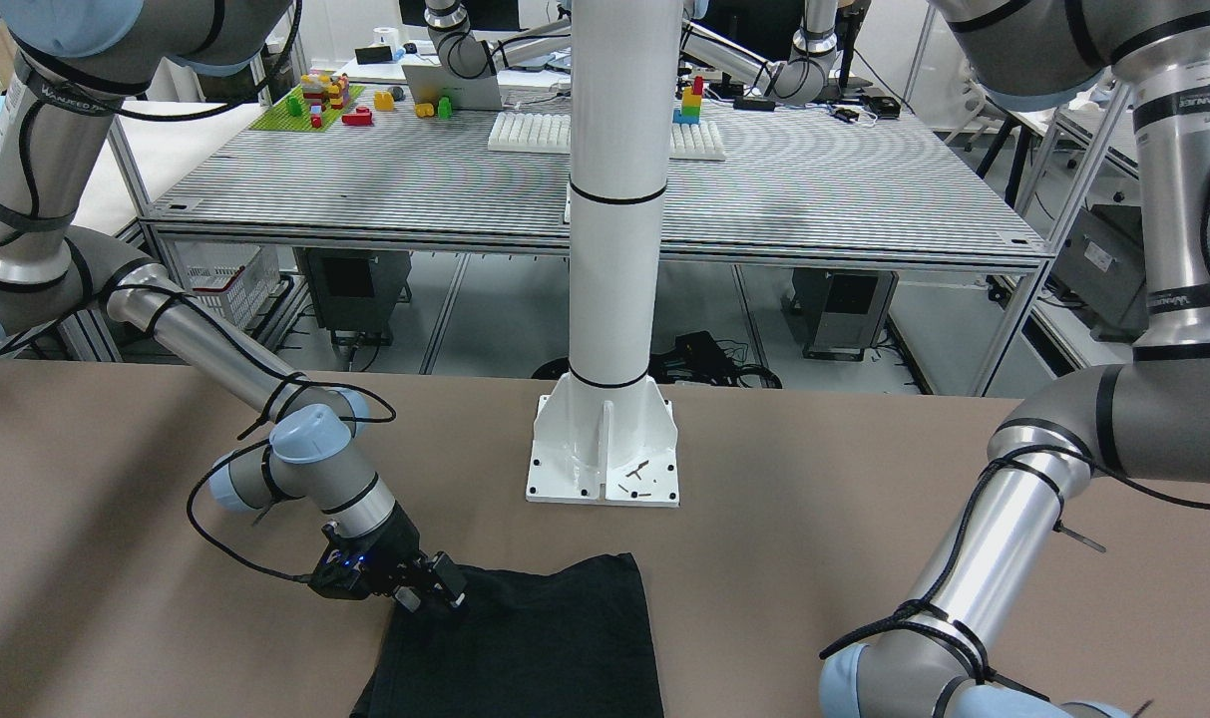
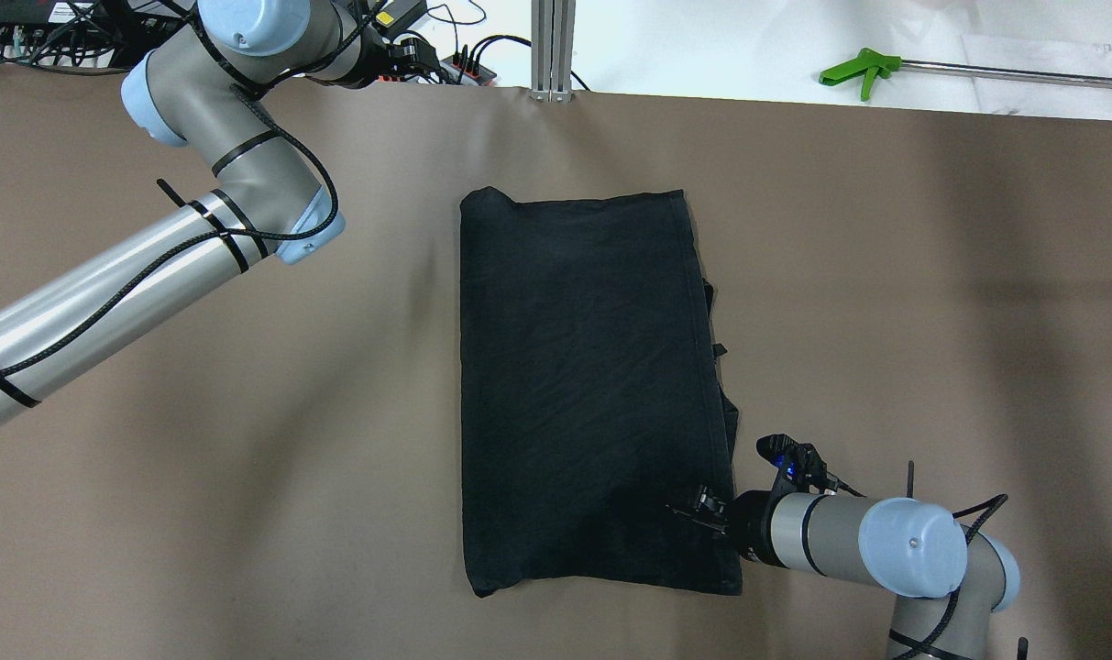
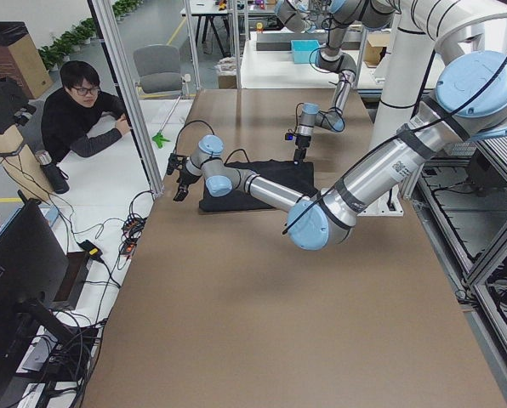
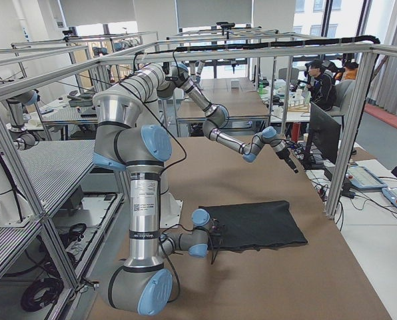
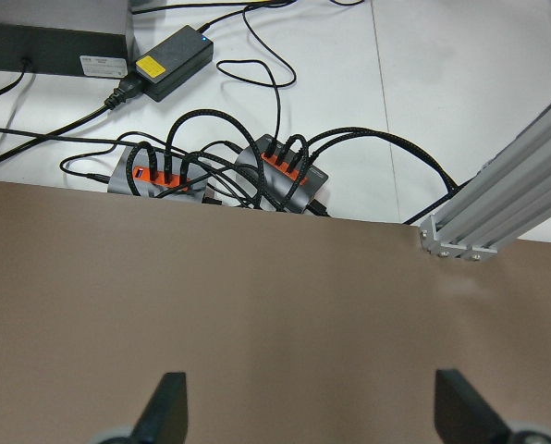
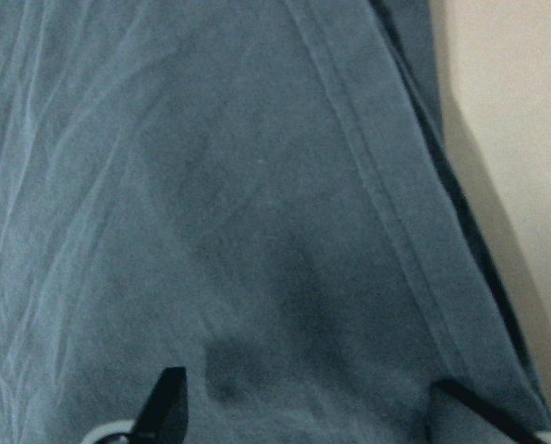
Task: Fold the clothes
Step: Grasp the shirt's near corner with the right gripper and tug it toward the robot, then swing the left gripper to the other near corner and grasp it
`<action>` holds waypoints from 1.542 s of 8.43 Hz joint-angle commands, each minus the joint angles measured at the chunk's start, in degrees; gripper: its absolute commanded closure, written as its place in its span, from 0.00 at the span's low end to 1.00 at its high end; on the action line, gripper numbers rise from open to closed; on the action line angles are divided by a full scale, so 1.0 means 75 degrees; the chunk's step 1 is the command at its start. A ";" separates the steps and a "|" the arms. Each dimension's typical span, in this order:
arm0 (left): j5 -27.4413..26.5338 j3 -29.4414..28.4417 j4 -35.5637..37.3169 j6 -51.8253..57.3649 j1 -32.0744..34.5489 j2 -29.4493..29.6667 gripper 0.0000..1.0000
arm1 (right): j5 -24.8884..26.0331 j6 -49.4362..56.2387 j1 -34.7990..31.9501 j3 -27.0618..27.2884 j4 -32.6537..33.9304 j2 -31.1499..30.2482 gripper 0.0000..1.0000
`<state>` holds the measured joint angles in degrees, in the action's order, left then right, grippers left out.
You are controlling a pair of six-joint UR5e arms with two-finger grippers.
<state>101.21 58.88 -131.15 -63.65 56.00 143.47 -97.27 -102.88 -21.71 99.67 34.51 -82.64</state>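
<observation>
Closest in the right wrist view lies the black garment (image 6: 257,185), matte, finely creased woven cloth with a stitched hem running from 12 o'clock down toward 5 o'clock. The right end effector (image 6: 314,409) hangs just over it with its two fingers spread wide, cloth between them and nothing gripped; whether the tips actually press the fabric cannot be told.

In the overhead view the garment is a flat, upright rectangle at the middle of the brown worktop (image 2: 244,458), its corners slightly rounded. Slivers of a lower layer peek out along its 3 o'clock edge. The right end effector sits at the garment's 5 o'clock corner, pointing toward 9 o'clock. The right arm (image 2: 840,541) slopes steeply down behind it, with its blue-capped elbow at the worktop's 4 o'clock.

The left end effector (image 5: 312,412) is likewise wide open and empty, above bare worktop at the far edge, well apart from the garment at about its 11 o'clock. Past that edge its camera shows black braided cables (image 5: 257,157) plugged into grey hubs with orange sockets. The left arm (image 2: 152,257) stretches in from 9 o'clock, silver tube and grey joints, and bends up toward 12 o'clock.

A green-handled tool (image 2: 853,69) lies at 1 o'clock beyond the worktop.
</observation>
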 commanded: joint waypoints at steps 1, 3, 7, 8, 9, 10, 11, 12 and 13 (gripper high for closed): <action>-0.0007 -0.0010 0.0002 -0.0009 -0.0002 0.0019 0.06 | 0.0125 -0.0006 0.0059 -0.0094 0.0481 0.0352 0.06; -0.0007 -0.0034 0.0002 0.0003 -0.0014 0.0031 0.06 | 0.0137 -0.0064 0.0024 -0.0094 0.1325 0.1043 0.68; -0.0007 -0.0034 -0.0010 -0.0009 -0.0026 -0.0004 0.06 | 0.0125 -0.0346 -0.0070 -0.0048 0.1399 0.1210 1.00; 0.0016 -0.0011 -0.0010 -0.0044 -0.0014 -0.0004 0.06 | 0.0125 -0.0346 -0.0070 0.0022 0.1376 0.1210 1.00; 0.0179 0.0048 -0.0021 -0.0137 -0.0002 0.0019 0.06 | 0.0125 -0.0334 -0.0082 0.0162 0.1364 0.1187 1.00; 0.0877 0.0130 -0.0172 -0.0300 0.0021 -0.0027 0.06 | 0.0114 -0.0311 -0.0093 0.0314 0.1364 0.1152 1.00; 0.1522 0.0316 -0.0731 -0.0975 0.0021 -0.0225 0.06 | 0.0090 -0.0287 -0.0186 0.0351 0.1317 0.1163 1.00; 0.1749 0.0793 -0.1340 -0.1724 -0.0083 -0.0737 0.06 | 0.0113 -0.0229 -0.0199 0.0339 0.1317 0.1198 1.00; 0.1821 0.1703 -0.1439 -0.2439 -0.0328 -0.1427 0.06 | 0.0125 -0.0182 -0.0211 0.0339 0.1317 0.1187 1.00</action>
<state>111.91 62.96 -137.82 -72.71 55.67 140.02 -96.46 -104.86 -22.99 102.06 44.47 -73.78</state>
